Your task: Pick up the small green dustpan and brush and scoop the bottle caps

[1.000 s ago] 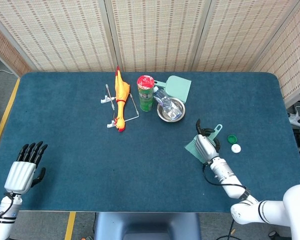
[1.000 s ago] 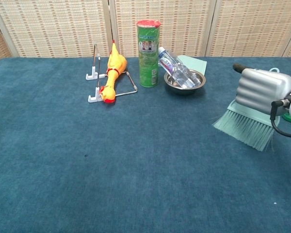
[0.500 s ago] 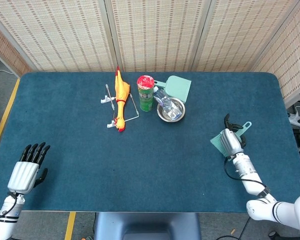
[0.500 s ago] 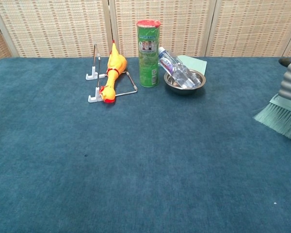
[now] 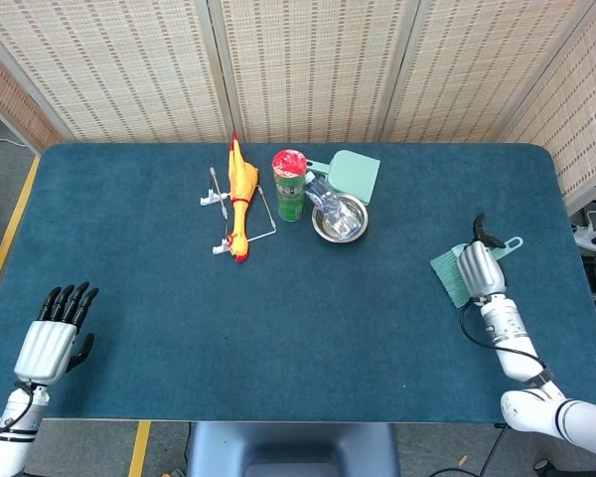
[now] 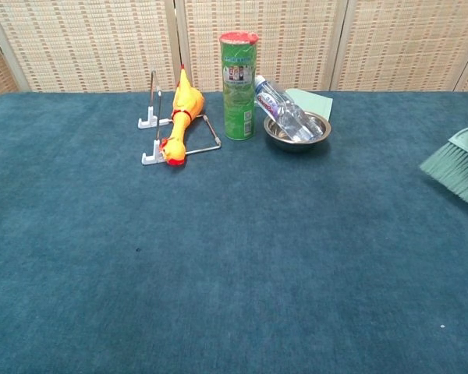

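My right hand grips the small green brush near the table's right side, bristles pointing left and the handle's loop sticking out to the right. In the chest view only the brush bristles show at the right edge. The green dustpan lies flat at the back, behind the metal bowl, and appears as the dustpan in the chest view too. No bottle caps are visible; the spot where they lay is covered by my right hand and forearm. My left hand hovers open over the table's front left corner, holding nothing.
A yellow rubber chicken lies on a wire rack at the back centre. Beside it stand a green can and a metal bowl with a plastic bottle in it. The right table edge is close to my right hand.
My right hand has carried the brush to the right and slightly back, over where the green and white caps lay; they no longer show. The left hand has barely moved.
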Tool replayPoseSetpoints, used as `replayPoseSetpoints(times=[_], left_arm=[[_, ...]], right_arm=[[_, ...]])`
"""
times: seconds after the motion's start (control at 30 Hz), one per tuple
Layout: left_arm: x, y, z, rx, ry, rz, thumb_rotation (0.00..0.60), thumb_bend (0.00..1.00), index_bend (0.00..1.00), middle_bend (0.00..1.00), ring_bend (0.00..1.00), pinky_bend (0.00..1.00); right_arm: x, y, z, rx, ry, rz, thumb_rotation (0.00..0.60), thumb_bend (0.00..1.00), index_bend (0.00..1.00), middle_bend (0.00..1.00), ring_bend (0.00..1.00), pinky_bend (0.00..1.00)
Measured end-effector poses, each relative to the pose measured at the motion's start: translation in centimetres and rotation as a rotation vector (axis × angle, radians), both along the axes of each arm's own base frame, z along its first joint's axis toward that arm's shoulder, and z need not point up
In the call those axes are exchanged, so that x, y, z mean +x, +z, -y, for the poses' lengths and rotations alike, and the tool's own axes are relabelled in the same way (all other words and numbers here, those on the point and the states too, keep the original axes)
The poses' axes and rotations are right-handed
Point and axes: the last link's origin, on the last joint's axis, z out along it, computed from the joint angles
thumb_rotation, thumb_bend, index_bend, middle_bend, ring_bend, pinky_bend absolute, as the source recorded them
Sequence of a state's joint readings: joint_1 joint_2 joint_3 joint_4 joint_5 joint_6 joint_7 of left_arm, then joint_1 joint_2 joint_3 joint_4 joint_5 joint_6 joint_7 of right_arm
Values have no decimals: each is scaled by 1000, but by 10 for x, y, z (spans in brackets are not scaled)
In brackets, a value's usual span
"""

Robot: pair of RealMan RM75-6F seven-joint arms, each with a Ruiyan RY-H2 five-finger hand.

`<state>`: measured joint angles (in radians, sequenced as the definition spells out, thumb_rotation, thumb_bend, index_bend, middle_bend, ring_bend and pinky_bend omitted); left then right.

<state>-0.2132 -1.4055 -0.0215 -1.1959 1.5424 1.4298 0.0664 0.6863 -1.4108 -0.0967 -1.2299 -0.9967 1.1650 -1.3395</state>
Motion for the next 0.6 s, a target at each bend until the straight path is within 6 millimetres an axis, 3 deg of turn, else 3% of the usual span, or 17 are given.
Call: replayPoseSetpoints(times=[0.17,0.3,0.4,0.53,0.6], left_arm=[[1,0,0,-5,-3,2,600,459,0,0,0,62],[1,1,1,-2,-5,5,600,459,0,0,0,62],[0,3,2,3,-5,10,600,459,0,0,0,62],[-1,5,1,5,-1,15,600,459,0,0,0,62],[-1,5,1,4,-1,15,600,459,0,0,0,62]], right_arm=[[22,-7,-12,11,4,333,600,387,903,820,512,139],[40,-23,-35,54,-49,676,600,388,903,824,512,149],[47,-42,-59,104,-83,833,600,389,862,824,512,160],[41,-60,-81,147,-121,849,600,384,585,711,459,168],[37,-63,-83,139,-138,828,600,369,370,545,391,168]])
